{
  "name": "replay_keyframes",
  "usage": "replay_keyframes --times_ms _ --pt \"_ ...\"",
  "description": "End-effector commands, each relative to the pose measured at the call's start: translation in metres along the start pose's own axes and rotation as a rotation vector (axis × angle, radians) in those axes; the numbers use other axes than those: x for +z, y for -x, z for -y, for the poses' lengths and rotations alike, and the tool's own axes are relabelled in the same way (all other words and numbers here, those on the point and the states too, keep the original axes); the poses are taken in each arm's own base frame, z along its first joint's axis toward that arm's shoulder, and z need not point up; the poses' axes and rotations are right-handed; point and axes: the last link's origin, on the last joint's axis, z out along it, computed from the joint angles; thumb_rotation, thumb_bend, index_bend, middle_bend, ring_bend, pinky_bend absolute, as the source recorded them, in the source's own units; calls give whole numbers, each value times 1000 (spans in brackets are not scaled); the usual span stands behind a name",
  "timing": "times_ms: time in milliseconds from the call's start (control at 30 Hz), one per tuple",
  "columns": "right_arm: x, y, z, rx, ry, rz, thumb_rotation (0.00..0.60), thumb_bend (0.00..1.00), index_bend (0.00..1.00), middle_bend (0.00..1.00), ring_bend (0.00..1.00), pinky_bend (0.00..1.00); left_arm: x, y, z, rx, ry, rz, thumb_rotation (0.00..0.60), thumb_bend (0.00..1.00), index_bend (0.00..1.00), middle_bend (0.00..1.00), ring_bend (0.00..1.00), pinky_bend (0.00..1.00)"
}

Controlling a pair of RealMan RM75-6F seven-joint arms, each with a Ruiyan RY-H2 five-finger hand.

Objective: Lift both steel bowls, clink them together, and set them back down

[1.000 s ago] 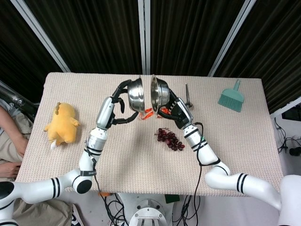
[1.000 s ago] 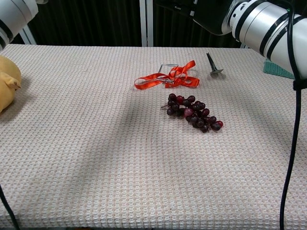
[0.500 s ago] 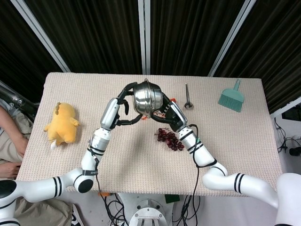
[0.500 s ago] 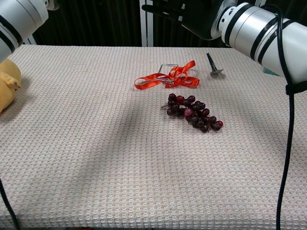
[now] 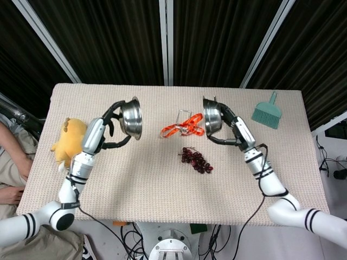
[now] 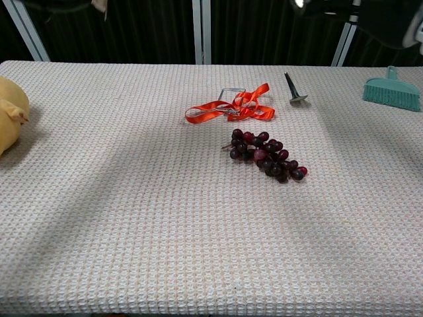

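Above the table (image 5: 162, 179), both bowls are held aloft and well apart — the left hand (image 5: 111, 127) wraps its fingers around the left bowl (image 5: 130, 118) near the yellow toy (image 5: 70, 142), the right hand (image 5: 230, 127) likewise grips the right bowl (image 5: 211, 116) beyond the ribbon (image 5: 181, 128). Both are tipped on edge. Lifting is done; the clink has already occurred. Setting down remains — the grapes (image 6: 268, 157) lie between, so each bowl should land wide of them.

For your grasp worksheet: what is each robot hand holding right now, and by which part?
Left hand holds a steel bowl tipped on edge, fingers wrapped around its rim and back. Right hand holds the other steel bowl the same way.
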Motion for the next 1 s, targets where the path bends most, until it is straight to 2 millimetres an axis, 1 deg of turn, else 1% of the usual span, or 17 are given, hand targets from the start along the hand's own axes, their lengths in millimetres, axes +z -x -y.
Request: replay_keyframes --times_ms 33,100,167,267,400,467,533,567,633,667,700,733,767,800,833,900,1000 --pt "-75 -50 -10 -434 131 45 600 426 605 508 355 247 -40 -1 31 180 -115 204 600 352 716 608 410 724" --pt "-98 -60 -13 -569 193 71 600 426 605 508 354 245 -49 -2 43 270 -157 294 600 352 716 608 411 724" --pt "-115 -65 -17 -671 253 99 600 426 605 504 353 242 -53 -2 53 360 -185 356 600 351 718 609 411 724" --pt "-138 -66 -29 -741 353 123 600 426 605 500 345 240 -53 5 68 524 -212 444 600 350 720 611 411 724" --pt "-151 -58 -48 -752 417 142 600 427 605 500 345 239 -49 16 75 669 -202 520 600 336 723 615 411 724" --pt "-154 -54 -56 -779 432 159 600 428 605 500 345 239 -48 20 78 743 -201 564 600 331 727 619 412 722" --pt "-155 -50 -61 -787 436 163 600 428 605 500 343 234 -48 22 78 765 -216 596 600 328 713 607 410 711" --pt "-154 -48 -63 -788 435 163 600 428 600 496 338 229 -48 23 79 780 -225 623 600 325 662 575 402 695" --pt "-152 -47 -65 -797 431 161 600 418 546 461 302 213 -47 23 78 796 -232 647 600 317 488 491 371 665" --pt "-152 -46 -66 -801 430 168 600 402 468 405 244 192 -46 24 77 805 -232 655 600 312 369 437 349 645" --pt "-151 -45 -66 -807 429 178 600 373 349 313 156 158 -46 23 76 813 -231 663 600 308 251 372 319 617" --pt "-151 -45 -66 -817 429 189 600 347 249 232 98 124 -46 23 75 819 -230 665 600 306 179 319 294 593" --pt "-150 -46 -66 -839 427 195 600 284 102 102 25 61 -46 22 74 824 -226 662 600 303 96 236 255 556" --pt "-150 -47 -66 -858 423 193 600 229 23 29 0 20 -45 22 72 827 -220 654 600 302 38 160 219 520" --pt "-149 -47 -65 -871 419 189 600 193 1 5 0 4 -45 22 70 830 -211 644 600 300 16 110 194 492" --pt "-149 -46 -65 -883 427 192 600 97 0 0 0 0 -44 22 67 836 -190 619 600 290 0 33 123 408" --pt "-149 -47 -63 -891 433 191 600 35 0 0 0 0 -45 20 63 831 -167 591 600 280 0 0 37 292"
